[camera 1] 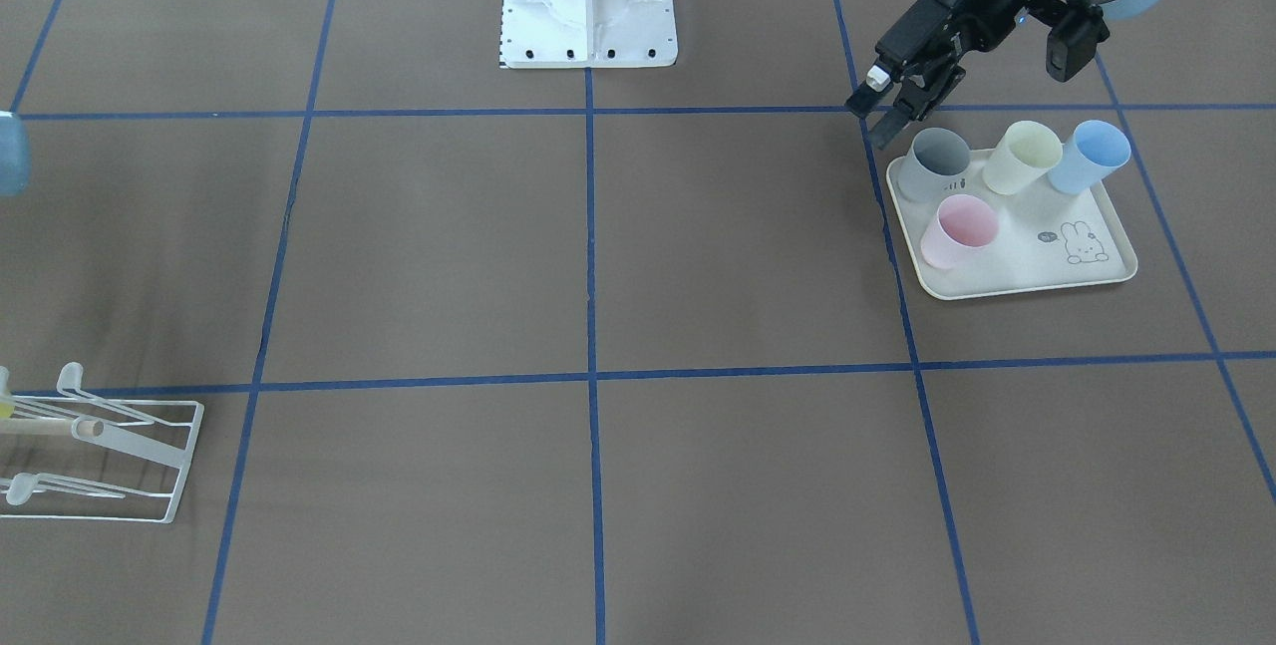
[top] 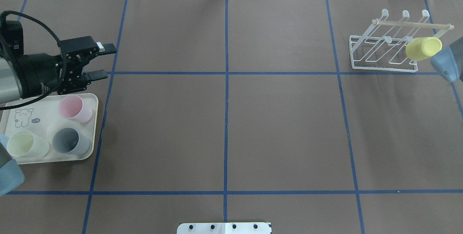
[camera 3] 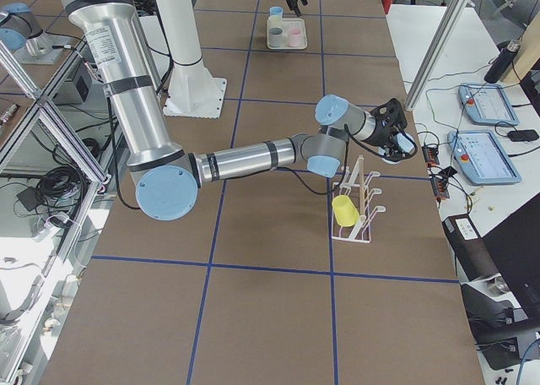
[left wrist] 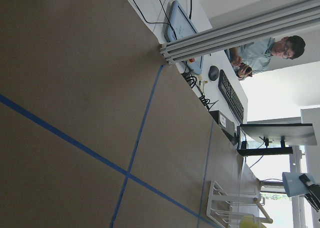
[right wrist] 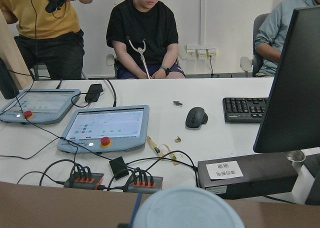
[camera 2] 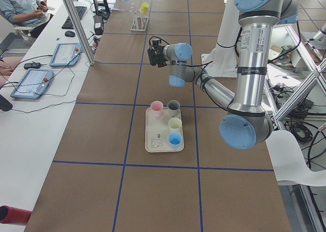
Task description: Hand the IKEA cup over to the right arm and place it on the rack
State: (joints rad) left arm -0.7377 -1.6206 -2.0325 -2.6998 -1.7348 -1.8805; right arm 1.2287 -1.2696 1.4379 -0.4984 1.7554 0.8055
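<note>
The left gripper [top: 107,62] is open and empty. It hangs high near the tray [camera 1: 1022,251] at the left end of the bench, its fingers slanting downward and touching no cup. On the tray, the pink cup [camera 1: 959,229] stands alone on the operators' side. The grey cup [camera 1: 935,162], cream cup [camera 1: 1025,157] and blue cup [camera 1: 1092,157] stand in a row on the robot's side.

I judge the pink cup the easiest to take, since it has free space around it. The fingers should first turn further downward, then pinch one wall firmly, leaving the opposite wall free for the right arm [camera 3: 245,159].

The right gripper [camera 3: 392,140] is near the rack [top: 384,68] at the far right corner, where a yellow cup [top: 423,48] hangs. It is partly closed, holding a cup.
</note>
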